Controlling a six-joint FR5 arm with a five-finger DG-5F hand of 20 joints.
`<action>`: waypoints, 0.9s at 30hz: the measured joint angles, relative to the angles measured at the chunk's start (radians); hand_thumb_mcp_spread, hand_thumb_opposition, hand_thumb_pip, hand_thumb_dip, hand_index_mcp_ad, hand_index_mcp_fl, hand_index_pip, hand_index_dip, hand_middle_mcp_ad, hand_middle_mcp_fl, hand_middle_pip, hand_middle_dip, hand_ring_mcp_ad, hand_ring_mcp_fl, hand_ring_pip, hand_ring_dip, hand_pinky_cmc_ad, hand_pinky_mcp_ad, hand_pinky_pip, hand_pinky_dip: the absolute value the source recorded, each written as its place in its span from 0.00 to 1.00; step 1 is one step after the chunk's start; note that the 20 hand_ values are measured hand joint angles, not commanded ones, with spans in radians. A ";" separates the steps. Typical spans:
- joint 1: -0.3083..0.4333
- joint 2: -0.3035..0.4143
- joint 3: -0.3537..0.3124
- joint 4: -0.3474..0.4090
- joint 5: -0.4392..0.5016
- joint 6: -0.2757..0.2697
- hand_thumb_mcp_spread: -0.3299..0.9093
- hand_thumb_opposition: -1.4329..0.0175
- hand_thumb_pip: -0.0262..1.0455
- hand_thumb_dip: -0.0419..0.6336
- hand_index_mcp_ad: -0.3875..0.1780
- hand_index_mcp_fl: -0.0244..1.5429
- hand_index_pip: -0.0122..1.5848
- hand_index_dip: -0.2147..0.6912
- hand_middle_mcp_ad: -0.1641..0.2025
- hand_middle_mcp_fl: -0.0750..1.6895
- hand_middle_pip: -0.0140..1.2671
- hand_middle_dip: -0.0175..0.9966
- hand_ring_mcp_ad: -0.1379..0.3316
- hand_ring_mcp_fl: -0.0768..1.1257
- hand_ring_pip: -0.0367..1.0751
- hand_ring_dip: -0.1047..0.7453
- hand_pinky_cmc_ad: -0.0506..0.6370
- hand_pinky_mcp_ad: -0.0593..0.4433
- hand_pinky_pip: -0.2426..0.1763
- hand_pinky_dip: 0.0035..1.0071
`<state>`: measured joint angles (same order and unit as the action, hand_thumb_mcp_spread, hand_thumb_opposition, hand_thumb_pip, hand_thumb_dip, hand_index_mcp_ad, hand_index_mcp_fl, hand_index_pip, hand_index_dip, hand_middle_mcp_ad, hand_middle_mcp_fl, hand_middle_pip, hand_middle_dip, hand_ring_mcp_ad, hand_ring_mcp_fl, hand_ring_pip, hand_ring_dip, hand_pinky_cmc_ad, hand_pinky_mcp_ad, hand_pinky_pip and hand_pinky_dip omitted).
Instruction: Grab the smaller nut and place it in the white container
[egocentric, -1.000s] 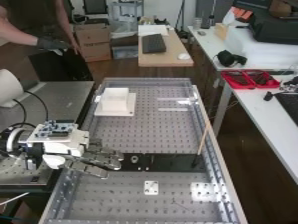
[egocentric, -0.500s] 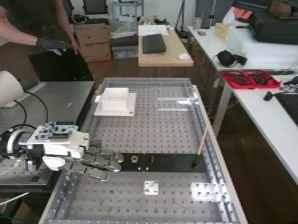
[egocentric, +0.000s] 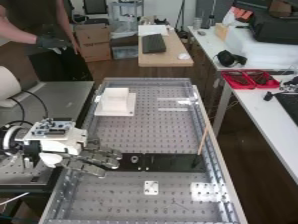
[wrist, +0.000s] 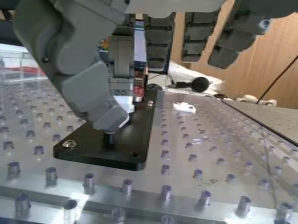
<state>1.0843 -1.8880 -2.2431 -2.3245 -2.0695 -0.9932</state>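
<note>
At the far left, the white arm (egocentric: 48, 142) reaches in over the dark side bench (egocentric: 63, 100). Next comes the hand (egocentric: 98, 157), low above the near part of the perforated bench (egocentric: 130, 134), at the left end of the flat black bar (egocentric: 173, 162). Its thumb and forefinger are nearly closed in a pinch, the other fingers (wrist: 196, 35) extended. In the wrist view the thumb (wrist: 83, 80) bends down over the bar, its tip right at the top of a short dark post (wrist: 109, 141); I cannot tell whether the two touch. A screw (wrist: 69, 143) sits near that end of the bar. Where the smaller nut lies, I cannot tell.

The white container (egocentric: 115, 102) stands upright on the bench, beyond the bar and well apart from the hand. The bearing (egocentric: 134, 159) stands on the bar, just beside the fingertips. Nearer than the bar, a small white plate (egocentric: 151, 188) lies flat on the bench. Farther right, a thin wooden stick (egocentric: 203, 139) leans at a tilt above the bar's right end. Last, red trays (egocentric: 250, 79) rest on the white bench (egocentric: 263, 111).
</note>
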 joint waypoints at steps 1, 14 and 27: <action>0.001 -0.001 0.001 -0.002 0.000 -0.002 0.63 0.40 0.78 0.48 0.48 0.01 0.98 0.54 0.54 0.06 0.12 0.25 0.57 0.06 0.12 0.23 0.52 0.48 0.48 0.17; 0.001 -0.006 0.006 -0.024 0.010 -0.017 0.61 0.40 0.78 0.47 0.48 0.01 0.96 0.54 0.54 0.05 0.12 0.25 0.57 0.06 0.12 0.23 0.52 0.48 0.48 0.17; 0.008 0.001 -0.001 -0.016 0.015 -0.011 0.61 0.41 0.78 0.44 0.48 0.01 0.95 0.54 0.54 0.05 0.12 0.25 0.57 0.06 0.12 0.23 0.52 0.48 0.47 0.17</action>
<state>1.0920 -1.8874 -2.2442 -2.3408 -2.0544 -1.0040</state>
